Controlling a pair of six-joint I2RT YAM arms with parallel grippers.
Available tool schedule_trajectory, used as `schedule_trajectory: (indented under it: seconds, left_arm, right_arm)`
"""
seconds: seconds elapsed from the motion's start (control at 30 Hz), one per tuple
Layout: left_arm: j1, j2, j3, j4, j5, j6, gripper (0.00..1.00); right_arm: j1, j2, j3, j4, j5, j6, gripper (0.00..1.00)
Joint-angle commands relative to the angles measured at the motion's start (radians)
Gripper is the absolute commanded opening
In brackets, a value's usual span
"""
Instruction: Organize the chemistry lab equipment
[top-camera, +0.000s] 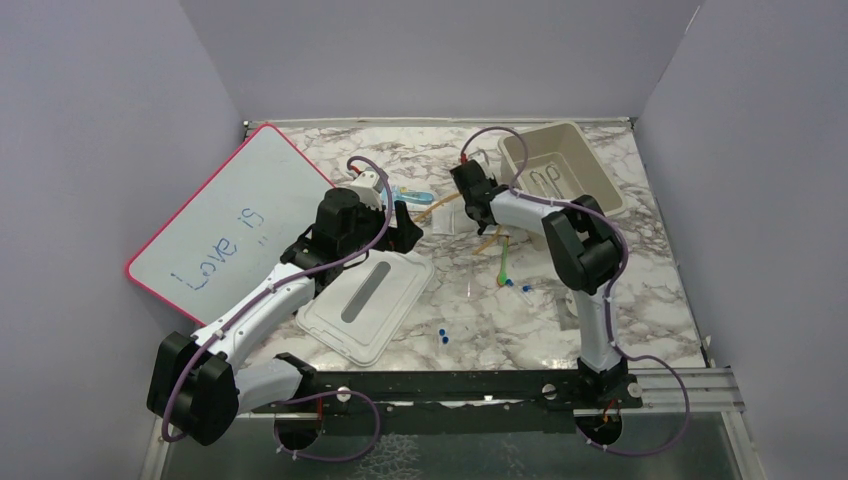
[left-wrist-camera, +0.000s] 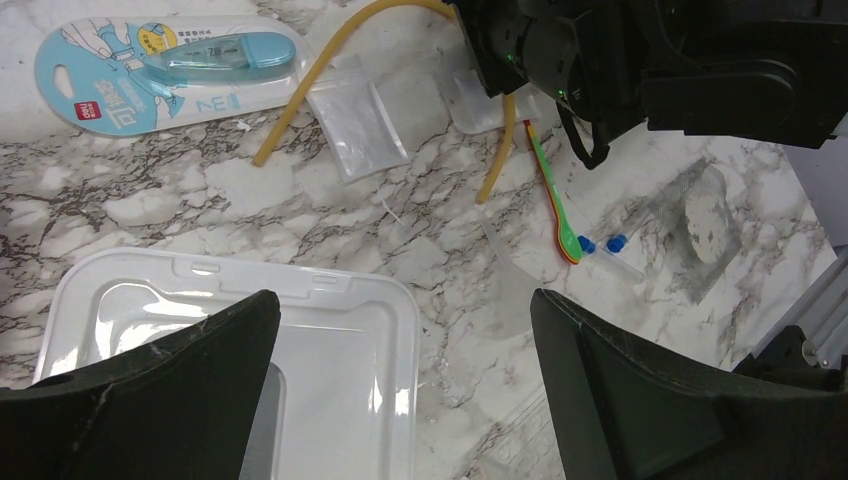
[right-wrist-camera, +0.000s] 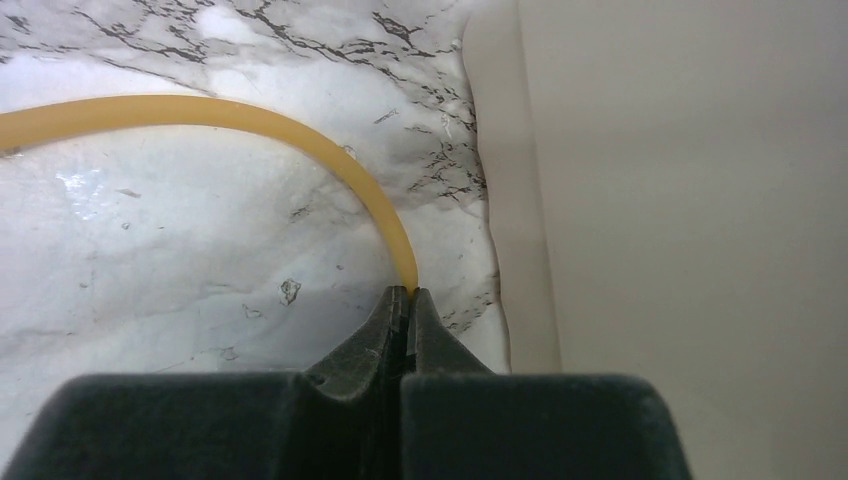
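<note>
Right wrist shows the right end effector (right-wrist-camera: 409, 297) clamped partway along the amber tubing (right-wrist-camera: 200, 108).

In the top view, the whiteboard (top-camera: 225, 225) fills the left of the frame, the bin (top-camera: 598, 165) sits at upper right with the forceps (top-camera: 545, 180) inside it, and the flat lid (top-camera: 365, 300) lies at lower centre. The rubber tubing (top-camera: 440, 203) runs across the middle, its right end just left of the bin's wall. The thin stick (top-camera: 504, 265) lies below the tubing, right of the lid.
</note>
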Motion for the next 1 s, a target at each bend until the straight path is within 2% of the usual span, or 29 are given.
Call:
schedule_trajectory:
  seconds: [0.0, 0.47, 0.67, 0.97]
  left_arm:
    - [0.002, -0.007, 0.031, 0.005, -0.020, 0.012, 0.99]
    - [0.002, -0.015, 0.031, 0.005, -0.021, 0.011, 0.99]
    - [0.002, -0.020, 0.029, 0.008, -0.021, 0.010, 0.99]
    - [0.002, -0.026, 0.027, 0.008, -0.016, 0.007, 0.99]
  right_arm:
    - [0.004, -0.105, 0.007, -0.017, -0.074, 0.067, 0.01]
    - [0.005, -0.523, -0.054, 0.062, -0.188, 0.084, 0.01]
    - [0.004, -0.627, -0.002, 0.026, -0.095, 0.056, 0.00]
    - [-0.014, -0.761, -0.016, 0.104, 0.086, -0.037, 0.01]
